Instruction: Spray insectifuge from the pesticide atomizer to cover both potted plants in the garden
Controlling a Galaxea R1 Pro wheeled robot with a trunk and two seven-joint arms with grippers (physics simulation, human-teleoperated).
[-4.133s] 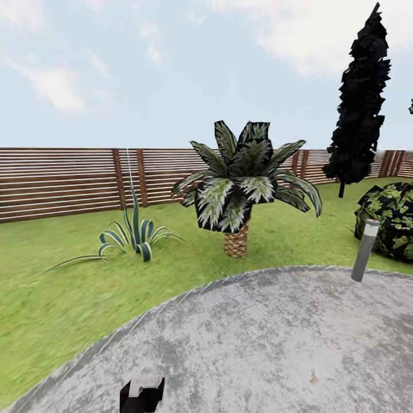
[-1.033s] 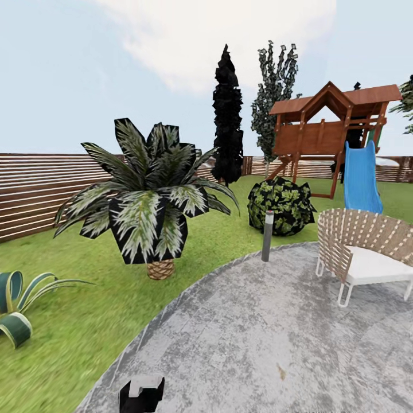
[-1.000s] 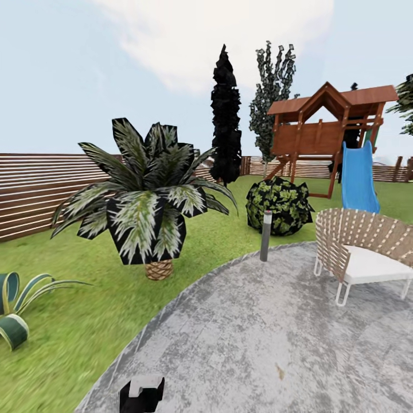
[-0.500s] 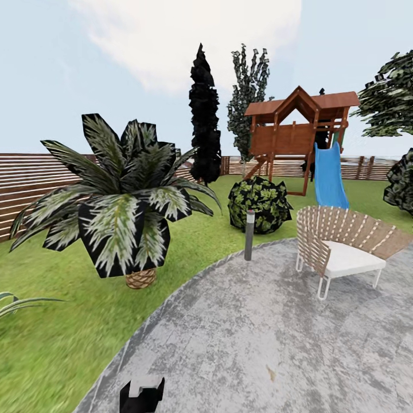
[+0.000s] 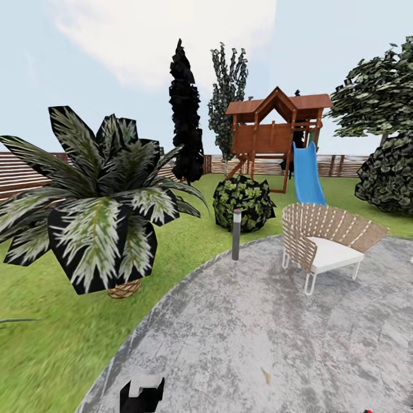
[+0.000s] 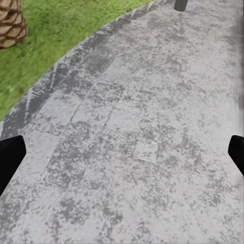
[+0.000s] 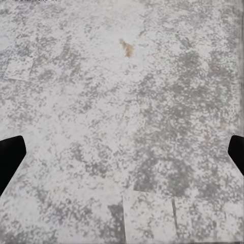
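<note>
The pesticide atomizer and the two potted plants are out of view. I stand on the round mottled grey patio (image 5: 258,332) of the garden. My left gripper (image 6: 122,152) hangs open over the paving near the lawn's edge, its dark fingertips (image 6: 7,152) far apart with nothing between them. My right gripper (image 7: 122,152) is also open over bare paving, with a small brown leaf (image 7: 127,48) ahead of it. A black and white part of my left arm (image 5: 141,394) pokes up at the head view's lower edge. A tiny red speck (image 5: 367,410) at that edge is too small to identify.
A big palm (image 5: 97,212) stands on the lawn at the left. A grey bollard lamp (image 5: 236,234) marks the patio's far rim, before a dark bush (image 5: 244,202). A woven chair (image 5: 324,241) sits at the right. Behind are a wooden playhouse with a blue slide (image 5: 307,175) and the fence (image 5: 23,175).
The camera has swung to the right: palm, lamp and bush slid left in the picture, and the chair, playhouse and right-hand trees came into view. The arm part at the bottom keeps its place.
</note>
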